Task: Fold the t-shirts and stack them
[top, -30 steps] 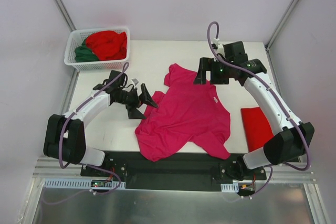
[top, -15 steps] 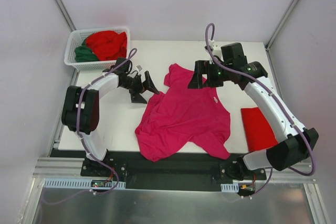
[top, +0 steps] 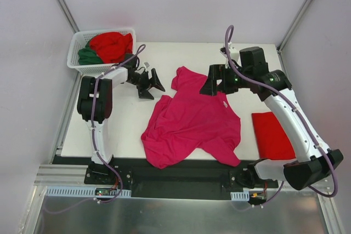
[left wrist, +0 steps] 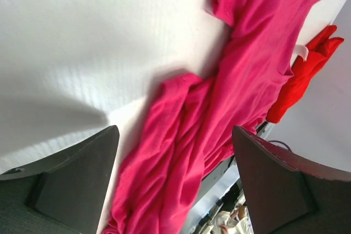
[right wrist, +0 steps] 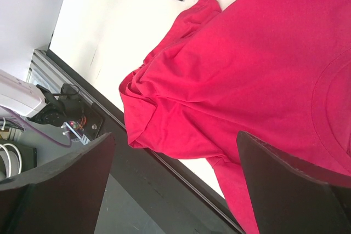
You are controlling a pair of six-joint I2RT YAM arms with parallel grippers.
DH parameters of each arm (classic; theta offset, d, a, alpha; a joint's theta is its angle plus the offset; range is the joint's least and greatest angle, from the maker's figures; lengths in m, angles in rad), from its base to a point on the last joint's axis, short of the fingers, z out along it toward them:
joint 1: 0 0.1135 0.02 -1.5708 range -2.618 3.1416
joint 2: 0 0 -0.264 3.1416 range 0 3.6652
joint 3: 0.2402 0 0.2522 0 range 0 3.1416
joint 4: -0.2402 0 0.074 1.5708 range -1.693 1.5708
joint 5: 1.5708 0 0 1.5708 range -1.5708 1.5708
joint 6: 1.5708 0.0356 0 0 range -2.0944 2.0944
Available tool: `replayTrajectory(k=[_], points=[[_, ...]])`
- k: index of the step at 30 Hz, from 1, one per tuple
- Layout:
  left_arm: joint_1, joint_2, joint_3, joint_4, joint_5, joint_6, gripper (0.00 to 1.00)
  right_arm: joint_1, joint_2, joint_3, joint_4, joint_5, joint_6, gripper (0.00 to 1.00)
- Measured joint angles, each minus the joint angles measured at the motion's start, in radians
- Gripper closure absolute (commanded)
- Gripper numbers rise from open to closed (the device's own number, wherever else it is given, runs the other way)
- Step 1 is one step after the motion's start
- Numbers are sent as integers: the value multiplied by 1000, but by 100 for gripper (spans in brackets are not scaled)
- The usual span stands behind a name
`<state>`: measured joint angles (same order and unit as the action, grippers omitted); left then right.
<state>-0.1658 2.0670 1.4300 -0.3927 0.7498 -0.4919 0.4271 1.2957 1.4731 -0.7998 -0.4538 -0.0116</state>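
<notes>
1. Magenta-pink t-shirt (top: 192, 121): unfolded, loosely spread and wrinkled at the middle of the white surface (top: 123, 130). Its collar is toward the far right, and its near hem is bunched close to the surface's near edge.
2. Folded red t-shirt (top: 270, 134): a flat rectangle to the right of the magenta-pink t-shirt. A strip of bare surface separates the two.
3. White lattice basket (top: 75, 64): well to the far left of the magenta-pink t-shirt, at the surface's far-left corner.
4. Red t-shirts (top: 112, 46): heaped in the basket; how many cannot be told.
5. Dark green t-shirt (top: 88, 56): crumpled in the basket on the side farther from the magenta-pink t-shirt, touching the red heap.
6. Left fingers (top: 157, 81): spread wide with nothing held. They sit just left of the magenta-pink t-shirt's far sleeve, between it and the basket, tips toward the shirt.
7. Right fingers (top: 208, 87): spread wide with nothing held. They hang over the far part of the magenta-pink t-shirt, beside its collar.
</notes>
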Motion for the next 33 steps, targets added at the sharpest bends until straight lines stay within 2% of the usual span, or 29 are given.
replayTrajectory(k=[8,13,15,16,17,18,19,28,33], points=[[2,14,0,-36,-14,66,17,0,-24,-40,-14,0,0,4],[-47,-10,-37,-44,-26,88,17,0,-26,-53,-20,0,0,4],[-69,-15,-48,-49,-24,89,25,0,-26,-55,-21,0,0,4],[-78,-16,-51,-51,-24,90,30,0,-26,-55,-20,0,0,4],[-85,-16,-54,-53,-25,93,42,0,-26,-55,-20,0,0,4],[-91,-16,-56,-57,-26,93,86,0,-26,-55,-20,0,0,4],[-95,-16,-61,-60,-27,96,100,0,-26,-55,-20,0,0,4],[-88,-44,-71,-95,-120,126,100,0,-26,-64,-20,-4,-1,4],[-88,-240,-68,-127,-292,133,100,0,-27,-71,-20,-5,-1,4]])
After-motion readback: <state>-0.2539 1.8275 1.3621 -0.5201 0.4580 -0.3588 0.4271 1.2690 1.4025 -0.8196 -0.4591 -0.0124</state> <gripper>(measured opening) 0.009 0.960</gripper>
